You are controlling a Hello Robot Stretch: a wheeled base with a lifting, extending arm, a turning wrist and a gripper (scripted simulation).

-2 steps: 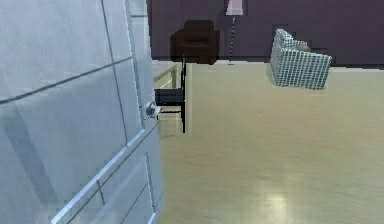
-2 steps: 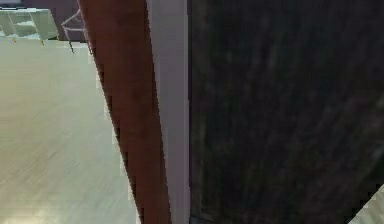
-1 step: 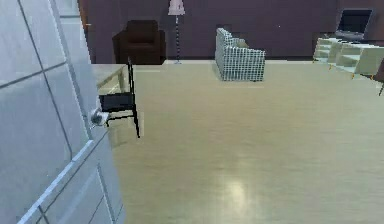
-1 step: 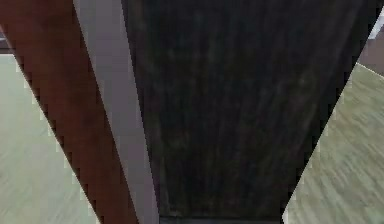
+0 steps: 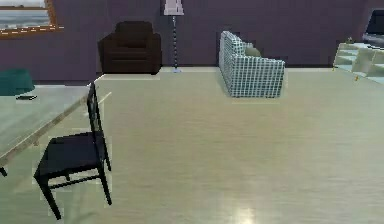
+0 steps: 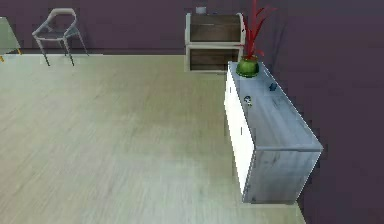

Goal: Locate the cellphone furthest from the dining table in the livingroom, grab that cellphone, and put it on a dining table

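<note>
A pale wooden dining table (image 5: 40, 115) stands at the forward view's left, with a black chair (image 5: 78, 150) pushed up to its near corner. A small dark flat thing (image 5: 27, 97) lies on the tabletop, too small to name. Behind it sits a teal object (image 5: 14, 80). In the arm side view a small dark blob (image 6: 271, 87) rests on top of a white sideboard (image 6: 268, 135).
A dark armchair (image 5: 130, 48), a floor lamp (image 5: 174, 30) and a checked armchair (image 5: 248, 64) line the far wall, with a white shelf unit (image 5: 362, 58) at the right. A red plant in a green pot (image 6: 248, 62), a small cabinet (image 6: 213, 42) and a grey chair (image 6: 58, 32) stand beyond wide bare floor.
</note>
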